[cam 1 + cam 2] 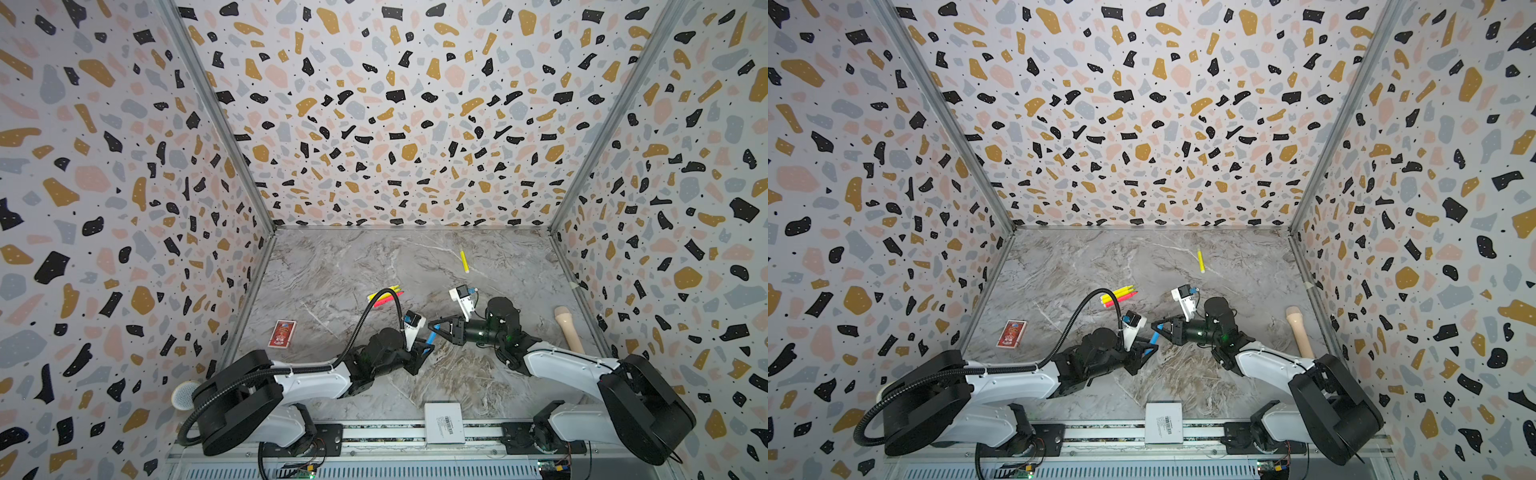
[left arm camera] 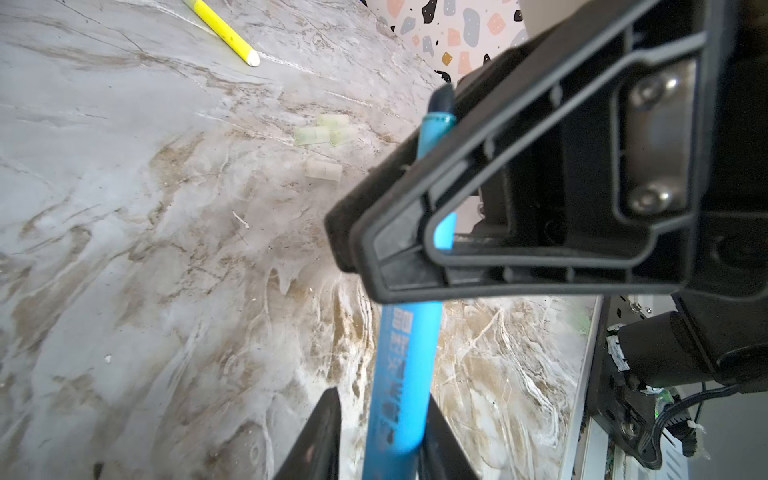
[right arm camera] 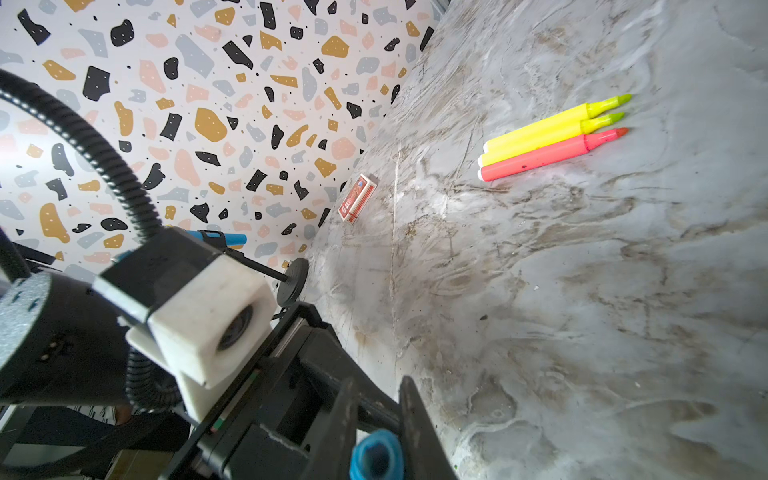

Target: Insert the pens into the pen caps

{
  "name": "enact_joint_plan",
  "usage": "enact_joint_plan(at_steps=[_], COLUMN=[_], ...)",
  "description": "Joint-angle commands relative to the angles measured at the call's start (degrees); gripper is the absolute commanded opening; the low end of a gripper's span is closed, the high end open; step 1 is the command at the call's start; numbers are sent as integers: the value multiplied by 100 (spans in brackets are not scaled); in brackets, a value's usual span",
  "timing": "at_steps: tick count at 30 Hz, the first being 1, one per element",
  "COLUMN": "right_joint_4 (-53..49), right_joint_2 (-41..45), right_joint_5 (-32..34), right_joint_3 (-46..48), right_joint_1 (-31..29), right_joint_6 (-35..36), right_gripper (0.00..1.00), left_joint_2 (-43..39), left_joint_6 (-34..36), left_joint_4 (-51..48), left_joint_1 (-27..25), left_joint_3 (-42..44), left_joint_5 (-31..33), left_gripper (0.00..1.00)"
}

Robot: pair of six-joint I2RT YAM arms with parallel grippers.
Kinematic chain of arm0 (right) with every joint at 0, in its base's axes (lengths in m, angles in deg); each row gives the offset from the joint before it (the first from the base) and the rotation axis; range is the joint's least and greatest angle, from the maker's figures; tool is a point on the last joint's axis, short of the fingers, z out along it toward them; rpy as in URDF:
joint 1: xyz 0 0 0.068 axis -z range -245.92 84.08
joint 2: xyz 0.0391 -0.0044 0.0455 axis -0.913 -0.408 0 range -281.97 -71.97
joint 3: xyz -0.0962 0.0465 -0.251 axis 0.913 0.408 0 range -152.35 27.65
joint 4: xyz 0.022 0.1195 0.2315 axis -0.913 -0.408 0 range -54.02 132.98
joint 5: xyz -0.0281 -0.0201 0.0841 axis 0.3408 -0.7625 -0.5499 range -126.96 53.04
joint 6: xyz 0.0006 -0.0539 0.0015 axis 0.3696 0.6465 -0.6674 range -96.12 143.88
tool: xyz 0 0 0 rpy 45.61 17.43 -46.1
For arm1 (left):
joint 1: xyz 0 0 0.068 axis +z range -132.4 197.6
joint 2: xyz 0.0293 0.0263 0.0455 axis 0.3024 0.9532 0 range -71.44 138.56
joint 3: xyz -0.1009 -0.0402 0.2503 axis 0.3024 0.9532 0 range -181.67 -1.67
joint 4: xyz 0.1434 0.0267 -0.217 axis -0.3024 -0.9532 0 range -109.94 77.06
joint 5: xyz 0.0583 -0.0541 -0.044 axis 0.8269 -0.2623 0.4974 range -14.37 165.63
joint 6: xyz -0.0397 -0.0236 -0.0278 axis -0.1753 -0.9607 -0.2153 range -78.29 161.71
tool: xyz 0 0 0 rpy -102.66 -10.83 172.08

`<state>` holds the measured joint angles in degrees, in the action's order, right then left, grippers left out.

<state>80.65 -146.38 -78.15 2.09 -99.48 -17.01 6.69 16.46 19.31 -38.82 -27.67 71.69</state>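
Marble table; left gripper still open around, right gripper tight on blue pen (caps: left wrist only)

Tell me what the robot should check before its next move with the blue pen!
1. Left fingers pinch the blue pen: not yet, still open around it.
2. Right fingers shut on the same pen, nearer its tip: ok.
3. Cap on the blue pen's tip: cannot tell, the fingers hide it.
4. Spare clear caps lying loose on the table: ok.
5. Two yellow pens and the pink pen beside them capped: not ok, tips bare.
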Motion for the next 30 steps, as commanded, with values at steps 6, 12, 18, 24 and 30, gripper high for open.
enact_joint_plan(at_steps=[6, 12, 18, 24, 30], right_joint_4=[21, -68, -268, -1462, -2642], right_joint_2=[63, 25, 71, 403, 488], right_joint_5=[-43, 3, 66, 714, 1238], right_joint_3=[-36, -85, -170, -539, -980], right_joint_1=[-91, -143, -149, -64, 530], right_joint_6=[72, 124, 205, 784, 1248], right_gripper=[14, 14, 26, 56, 65], left_joint_2=[-127, -180, -198, -328, -394], left_joint_6=[21, 38, 39, 43, 55], left_joint_4=[270, 261, 220, 214, 169], left_joint_1=[-33, -27, -27, -22, -18], left_joint_3=[-44, 15, 61, 225, 424], left_joint_5=[113, 274, 395, 498, 448], left_gripper=[29, 13, 0, 0, 0])
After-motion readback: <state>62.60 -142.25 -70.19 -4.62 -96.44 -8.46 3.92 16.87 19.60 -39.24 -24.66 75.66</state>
